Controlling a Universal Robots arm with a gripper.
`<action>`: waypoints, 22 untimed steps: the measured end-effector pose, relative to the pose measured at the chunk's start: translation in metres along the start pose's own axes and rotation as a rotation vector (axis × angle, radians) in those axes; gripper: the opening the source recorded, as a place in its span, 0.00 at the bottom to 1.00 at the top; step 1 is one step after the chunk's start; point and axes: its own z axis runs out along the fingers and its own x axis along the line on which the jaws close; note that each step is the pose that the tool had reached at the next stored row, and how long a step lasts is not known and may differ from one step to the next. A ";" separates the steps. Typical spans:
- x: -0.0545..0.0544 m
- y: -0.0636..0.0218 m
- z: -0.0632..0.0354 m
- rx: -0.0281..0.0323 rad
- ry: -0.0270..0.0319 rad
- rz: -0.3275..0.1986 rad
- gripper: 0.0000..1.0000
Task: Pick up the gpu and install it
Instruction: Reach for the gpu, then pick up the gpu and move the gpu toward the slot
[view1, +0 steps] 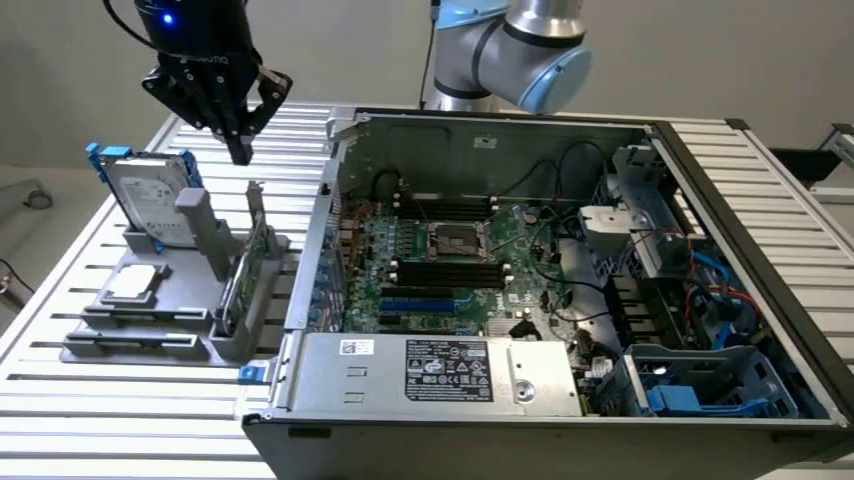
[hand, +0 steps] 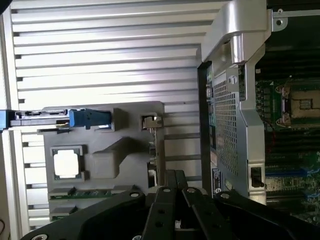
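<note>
Above the grey plastic holder (view1: 134, 350), the black gripper (view1: 240, 150) hovers, fingers pinched together, empty. Thin green gpu card (view1: 240, 285) stands on edge in it. Approach stage I reckon; grabbing needs fingers spread over its top edge.

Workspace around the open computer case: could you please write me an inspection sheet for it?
Surface: slatted metal table bearing the open computer case and a grey holder.
Job's things: gpu stands on edge in the holder, untouched.
Clutter: hard drive and processor chip in the holder.
Grippers: hand shut, empty, hanging over the holder.
Cables: blue cables and black ones inside the case.
Surroundings: pale wall.
</note>
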 end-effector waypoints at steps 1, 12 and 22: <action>0.004 -0.0004 0.0008 0.0003 0.0010 0.000 0.11; 0.017 -0.0013 0.0024 0.0018 0.0052 0.000 0.11; 0.017 -0.0013 0.0024 0.0017 0.0052 0.000 0.24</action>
